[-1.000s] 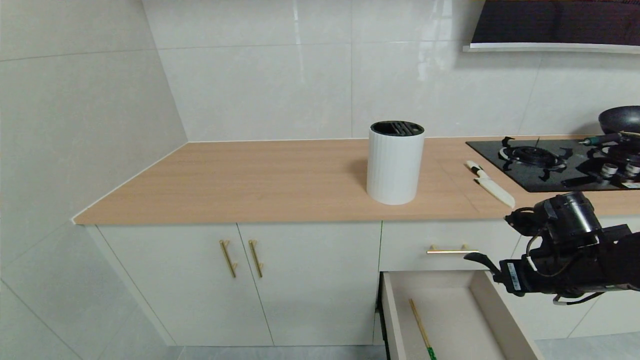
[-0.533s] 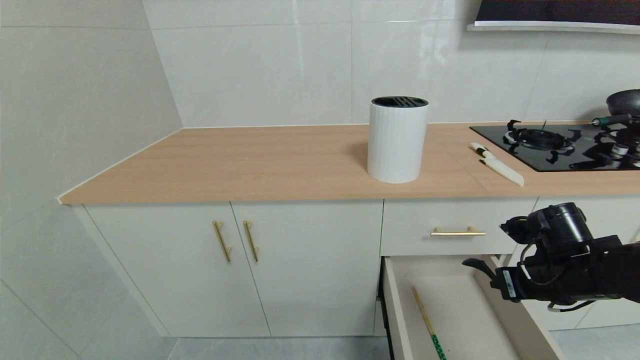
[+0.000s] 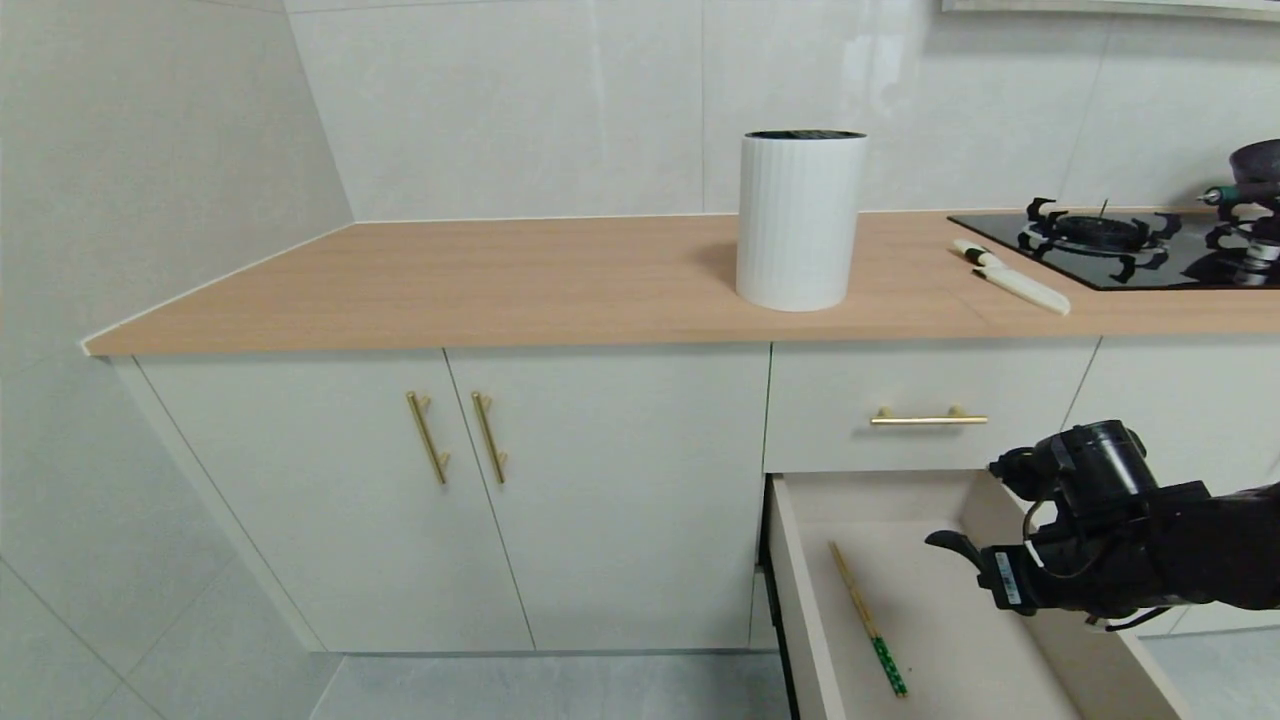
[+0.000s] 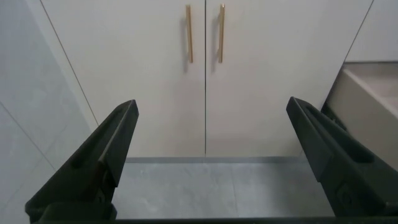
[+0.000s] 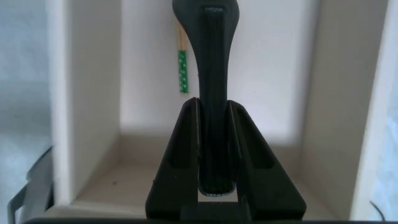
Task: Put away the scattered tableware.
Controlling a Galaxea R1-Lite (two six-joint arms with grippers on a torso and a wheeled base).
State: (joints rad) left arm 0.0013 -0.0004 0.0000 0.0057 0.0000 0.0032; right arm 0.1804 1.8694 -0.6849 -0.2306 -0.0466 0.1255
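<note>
A pair of wooden chopsticks (image 3: pixel 866 620) with green ends lies in the open lower drawer (image 3: pixel 795 590); one green end (image 5: pixel 182 62) appears past my right gripper. My right gripper (image 3: pixel 947 542) (image 5: pixel 206 12) hovers over the drawer's right half, shut on a black spoon. A cream-handled knife (image 3: pixel 1010 281) lies on the wooden counter (image 3: pixel 500 280), between the white ribbed knife block (image 3: pixel 801 221) and the black hob (image 3: pixel 1120 250). My left gripper (image 4: pixel 211 109) is open, low before the cabinet doors (image 4: pixel 205 74).
The upper drawer (image 3: pixel 928 419) above the open one is closed, with a gold handle. Two gold door handles (image 3: pixel 455 437) are on the double cabinet to the left. A dark pan (image 3: pixel 1258 165) sits on the hob. Tiled walls enclose the counter's back and left.
The head camera has sunk, so the counter now sits higher in the picture. My right gripper has come down slightly over the open drawer, still shut.
</note>
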